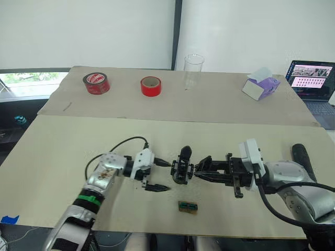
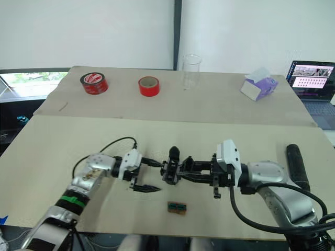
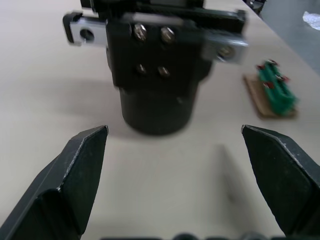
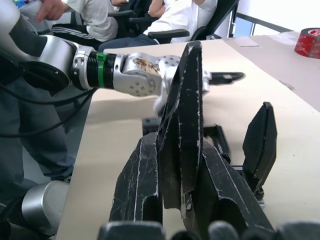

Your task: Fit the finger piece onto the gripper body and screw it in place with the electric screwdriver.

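1. Beige desk (image 1: 52,151) in front of a white wall; far side carries two red tape rolls (image 1: 96,83) (image 1: 151,86), a clear cup (image 1: 193,69) and a tissue box (image 1: 260,84), with a laptop (image 1: 314,78) at far right.
2. Gripper body (image 1: 182,166) sits upright on the desk near centre, between the two arms.
3. Left end effector (image 1: 159,175) is just left of it, fingers spread wide, holding nothing.
4. Right end effector (image 1: 201,168) is clenched on the finger piece (image 4: 182,125), tip right at the gripper body; contact not clear.
5. Electric screwdriver (image 1: 303,159) lies at the right edge, well apart.
6. Small green-and-brown block (image 1: 188,207) lies near of the gripper body.
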Robot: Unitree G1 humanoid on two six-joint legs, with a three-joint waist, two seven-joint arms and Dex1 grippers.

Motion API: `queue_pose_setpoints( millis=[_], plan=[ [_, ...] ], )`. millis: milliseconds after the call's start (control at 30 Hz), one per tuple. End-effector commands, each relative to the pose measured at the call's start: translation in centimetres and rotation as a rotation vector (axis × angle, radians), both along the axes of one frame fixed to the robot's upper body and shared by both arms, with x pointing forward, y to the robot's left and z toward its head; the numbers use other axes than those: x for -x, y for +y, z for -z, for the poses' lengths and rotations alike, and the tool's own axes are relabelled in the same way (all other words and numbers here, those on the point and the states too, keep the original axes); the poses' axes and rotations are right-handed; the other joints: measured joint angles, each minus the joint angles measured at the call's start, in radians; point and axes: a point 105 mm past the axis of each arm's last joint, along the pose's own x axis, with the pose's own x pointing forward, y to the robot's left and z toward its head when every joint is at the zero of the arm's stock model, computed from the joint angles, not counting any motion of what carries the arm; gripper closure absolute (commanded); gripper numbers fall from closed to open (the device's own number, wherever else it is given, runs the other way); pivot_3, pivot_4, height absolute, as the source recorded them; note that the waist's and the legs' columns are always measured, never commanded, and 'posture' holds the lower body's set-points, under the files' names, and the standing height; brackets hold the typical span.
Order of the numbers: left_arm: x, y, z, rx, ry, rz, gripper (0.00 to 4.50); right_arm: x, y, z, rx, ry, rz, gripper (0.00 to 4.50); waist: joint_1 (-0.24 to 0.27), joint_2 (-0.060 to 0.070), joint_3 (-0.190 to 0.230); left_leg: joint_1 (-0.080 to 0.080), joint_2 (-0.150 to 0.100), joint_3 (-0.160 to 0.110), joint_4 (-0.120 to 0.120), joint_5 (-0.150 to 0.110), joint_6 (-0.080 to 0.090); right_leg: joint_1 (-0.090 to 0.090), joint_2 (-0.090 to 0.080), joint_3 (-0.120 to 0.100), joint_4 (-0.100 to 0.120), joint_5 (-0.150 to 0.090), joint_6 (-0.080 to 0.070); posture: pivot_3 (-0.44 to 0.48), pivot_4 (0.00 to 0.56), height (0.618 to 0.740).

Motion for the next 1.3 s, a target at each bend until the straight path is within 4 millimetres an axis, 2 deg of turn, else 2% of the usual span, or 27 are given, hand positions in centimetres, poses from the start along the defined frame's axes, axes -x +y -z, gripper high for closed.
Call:
queue_pose_setpoints(
  millis=[33, 167, 300, 500, 600, 700, 800, 1033, 1300],
  plan=[
    [-0.2, -1.0, -0.4, 0.024, -0.023, -0.005, 0.0, -0.2, -0.2, -1.2, -0.003, -0.058, 0.007, 4.08, -0.003, 0.0, 0.0, 0.0, 0.0, 0.0, 0.0, 0.0, 0.0, 0.0, 0.0, 0.0, 0.0, 0.0, 0.0, 0.0, 0.15, 0.74],
    [-0.3, -1.9, -0.2, 0.028, -0.024, -0.006, 0.0, -0.7, -0.7, -1.4, 0.01, -0.072, 0.033, 4.08, -0.005, 0.0, 0.0, 0.001, 0.0, 0.0, 0.0, 0.0, 0.0, 0.0, 0.0, 0.0, 0.001, 0.0, 0.001, 0.0, 0.15, 0.74],
    [-0.3, -2.5, 0.2, 0.028, -0.004, -0.001, 0.0, -0.5, -0.1, -1.4, -0.004, -0.072, 0.026, 4.08, -0.007, 0.0, 0.0, 0.001, 0.0, -0.001, 0.0, 0.0, 0.0, 0.0, 0.0, 0.0, 0.0, -0.001, 0.001, 0.0, 0.15, 0.74],
    [-0.8, -2.5, 0.8, 0.007, 0.003, -0.026, 0.0, -0.4, 0.3, -1.1, -0.011, -0.071, 0.025, 4.08, -0.007, 0.0, 0.0, 0.001, 0.0, -0.001, 0.001, 0.0, 0.0, 0.001, 0.0, -0.001, 0.0, -0.001, 0.001, 0.0, 0.15, 0.74],
    [-0.7, -2.1, 1.3, -0.011, 0.007, -0.028, 0.82, -0.5, 0.3, -1.2, -0.017, -0.076, 0.022, 4.08, -0.007, 0.0, 0.0, 0.001, 0.0, -0.001, 0.001, 0.0, 0.0, 0.001, 0.0, -0.001, 0.001, -0.001, 0.001, 0.0, 0.15, 0.74],
    [-0.8, -2.0, 1.5, -0.018, 0.004, -0.04, 2.16, -0.5, 0.7, -1.4, -0.043, -0.083, 0.009, 4.08, -0.008, 0.0, 0.0, 0.001, 0.0, -0.001, 0.001, 0.0, 0.0, 0.001, 0.0, -0.001, 0.001, -0.001, 0.001, 0.0, 0.15, 0.74],
    [-0.8, -2.1, 1.5, -0.019, -0.002, -0.043, 2.16, -0.4, 1.7, -1.0, -0.06, -0.078, -0.022, 4.08, -0.009, 0.0, 0.0, 0.001, 0.0, -0.001, 0.001, 0.0, 0.0, 0.002, 0.0, -0.001, 0.001, -0.001, 0.001, 0.0, 0.15, 0.74],
    [-0.6, -2.3, 1.7, -0.024, 0.006, -0.035, 2.16, -1.6, 3.3, 1.2, -0.089, -0.056, -0.036, 4.08, -0.009, 0.001, 0.0, 0.001, 0.0, -0.002, 0.002, 0.0, 0.0, 0.002, 0.0, -0.001, 0.001, -0.001, 0.001, 0.0, 0.15, 0.74],
    [-0.4, -2.3, 1.9, -0.032, -0.006, -0.045, 2.16, -2.4, 3.9, 2.7, -0.088, -0.036, -0.029, 4.08, -0.009, 0.001, -0.001, 0.001, 0.0, -0.002, 0.002, 0.0, 0.0, 0.003, 0.0, -0.002, 0.002, 0.0, 0.001, 0.0, 0.15, 0.74]
  ],
)
